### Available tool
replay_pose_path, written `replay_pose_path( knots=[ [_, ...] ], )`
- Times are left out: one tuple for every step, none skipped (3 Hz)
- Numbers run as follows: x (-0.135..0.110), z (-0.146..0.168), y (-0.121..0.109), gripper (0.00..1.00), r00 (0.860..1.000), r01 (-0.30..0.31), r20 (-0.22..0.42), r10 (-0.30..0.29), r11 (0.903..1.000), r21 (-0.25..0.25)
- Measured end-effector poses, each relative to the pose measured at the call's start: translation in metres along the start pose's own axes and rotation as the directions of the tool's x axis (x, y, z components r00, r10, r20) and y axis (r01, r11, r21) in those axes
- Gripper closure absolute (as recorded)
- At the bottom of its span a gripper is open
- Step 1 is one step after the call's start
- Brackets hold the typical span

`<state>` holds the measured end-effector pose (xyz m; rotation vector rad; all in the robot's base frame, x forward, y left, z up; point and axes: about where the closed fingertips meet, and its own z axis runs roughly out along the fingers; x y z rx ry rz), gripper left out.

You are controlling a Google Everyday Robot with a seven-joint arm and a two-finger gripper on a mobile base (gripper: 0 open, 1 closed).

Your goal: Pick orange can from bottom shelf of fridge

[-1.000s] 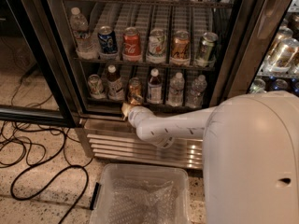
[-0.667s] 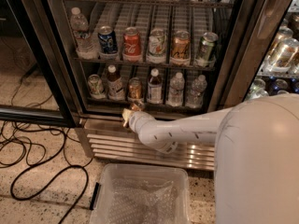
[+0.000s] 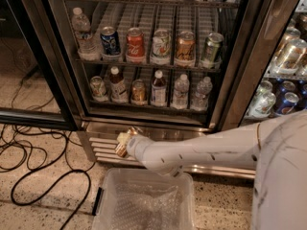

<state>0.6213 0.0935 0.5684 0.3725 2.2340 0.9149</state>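
The fridge (image 3: 238, 56) stands open in front of me. An amber-orange can (image 3: 139, 91) stands upright on the bottom shelf (image 3: 125, 103), between a brown-label bottle (image 3: 117, 82) and a dark-label bottle (image 3: 159, 87). My gripper (image 3: 123, 142) is at the end of the white arm, below the shelf and in front of the louvred steel base (image 3: 103, 145). It is left of and lower than the can and well apart from it. A small amber patch shows at its tip; I cannot tell what it is.
A pale silver-green can (image 3: 98, 86) and two water bottles (image 3: 181, 91) share the bottom shelf. The rack above holds several cans (image 3: 135, 44). A clear plastic bin (image 3: 113, 177) sits on the floor under the arm. Black cables (image 3: 38, 176) lie at left. The glass door (image 3: 29, 114) is swung open at left.
The gripper has dropped from the front of the bottom shelf, next to the orange can, down to the louvred base and slightly left. The can on the shelf has not moved.
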Motion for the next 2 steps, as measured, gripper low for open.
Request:
replay_pose_path(
  knots=[
    [0.050, -0.014, 0.007, 1.00, 0.988, -0.140, -0.075, 0.138, 0.9899, -0.022],
    [0.080, -0.029, 0.017, 1.00, 0.973, -0.212, -0.104, 0.206, 0.9764, -0.043]
  ],
)
